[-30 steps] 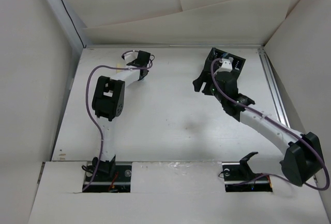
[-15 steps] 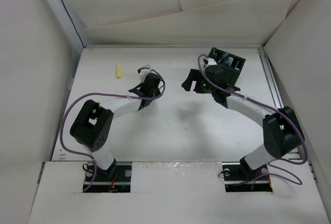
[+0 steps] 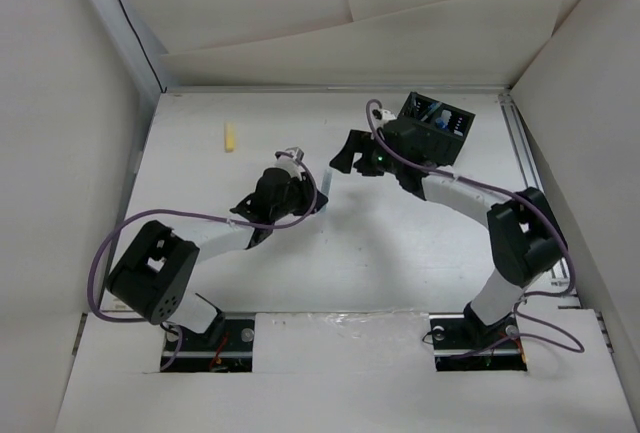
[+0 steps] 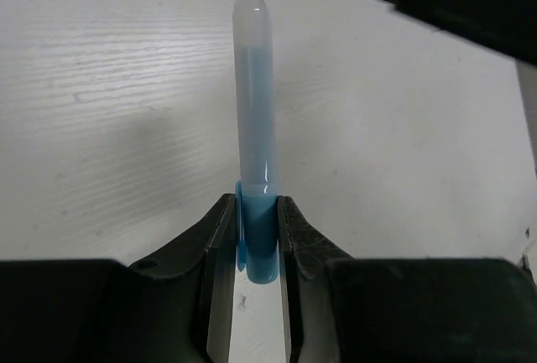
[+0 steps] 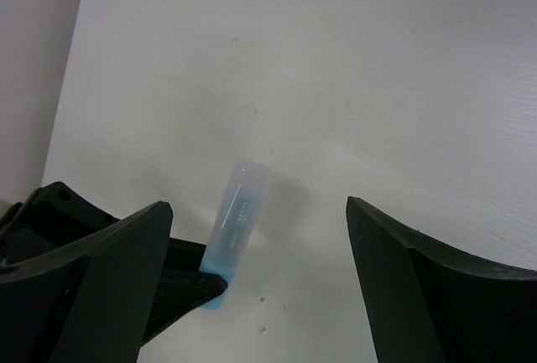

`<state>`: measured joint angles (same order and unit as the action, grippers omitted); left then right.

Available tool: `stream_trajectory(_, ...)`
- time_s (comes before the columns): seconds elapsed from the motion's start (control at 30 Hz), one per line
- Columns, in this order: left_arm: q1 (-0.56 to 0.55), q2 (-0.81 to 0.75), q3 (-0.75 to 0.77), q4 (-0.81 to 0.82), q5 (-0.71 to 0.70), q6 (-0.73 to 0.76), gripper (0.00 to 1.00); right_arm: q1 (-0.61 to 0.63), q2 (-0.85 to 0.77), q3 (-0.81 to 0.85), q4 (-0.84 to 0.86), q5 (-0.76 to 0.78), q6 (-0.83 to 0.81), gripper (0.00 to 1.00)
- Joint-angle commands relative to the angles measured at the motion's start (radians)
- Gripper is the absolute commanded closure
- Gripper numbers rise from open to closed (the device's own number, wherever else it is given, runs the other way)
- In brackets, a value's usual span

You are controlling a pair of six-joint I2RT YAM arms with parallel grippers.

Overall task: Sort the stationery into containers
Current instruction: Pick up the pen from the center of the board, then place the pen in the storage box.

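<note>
Holds a light-blue highlighter (image 4: 255, 120) by its solid-blue end, pinched in the left gripper (image 4: 256, 205), jaws nearly together and both pads against the barrel. Projects straight ahead of those jaws, clear cap foremost. Casts a soft shadow on the surface to one side.

Faces the right gripper (image 5: 260, 205), jaws spread wide with nothing between the pads. From the right wrist view, shows the cap end in the gap between the two fingers, touching neither; whether level with them cannot be told.

Well beyond the left jaws and off to their left, toward the far-left corner: a yellow highlighter (image 3: 229, 137), lying flat. Just behind the right jaws, on their far-right side: a black organiser box (image 3: 447, 119), set askew and partly covered by the right wrist. Contents too small to tell.

Beneath everything: a white table (image 3: 400, 273) with faint wood grain and small scuffs. Enclosed on the left, far and right sides by plain white wall panels (image 3: 300, 13), overlapping at the far side. Along the right table edge: a metal rail (image 3: 530, 178). Along both arms: looped purple cables (image 3: 130, 228).
</note>
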<state>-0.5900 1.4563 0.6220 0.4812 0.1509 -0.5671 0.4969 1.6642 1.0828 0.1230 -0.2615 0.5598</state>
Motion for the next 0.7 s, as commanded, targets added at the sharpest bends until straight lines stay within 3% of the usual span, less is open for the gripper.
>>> stream_trajectory(0.0, -0.017, -0.051, -0.002, 0.152, 0.099, 0.050, 1.00, 0.043, 0.045, 0.063, 0.055, -0.050, 0.012, 0.09)
stream_trajectory(0.27, -0.018, -0.042, -0.002, 0.174, 0.127, 0.059, 1.00, 0.089, 0.085, 0.072, 0.055, -0.013, 0.043, 0.11)
stream_trajectory(0.47, -0.018, -0.042, 0.007, 0.174, 0.115, 0.050, 1.00, 0.098, 0.094, 0.072, 0.055, -0.002, 0.054, 0.31)
stream_trajectory(0.67, -0.018, -0.042, 0.007, 0.183, 0.124, 0.050, 1.00, 0.098, 0.085, 0.063, 0.055, 0.036, 0.063, 0.63)
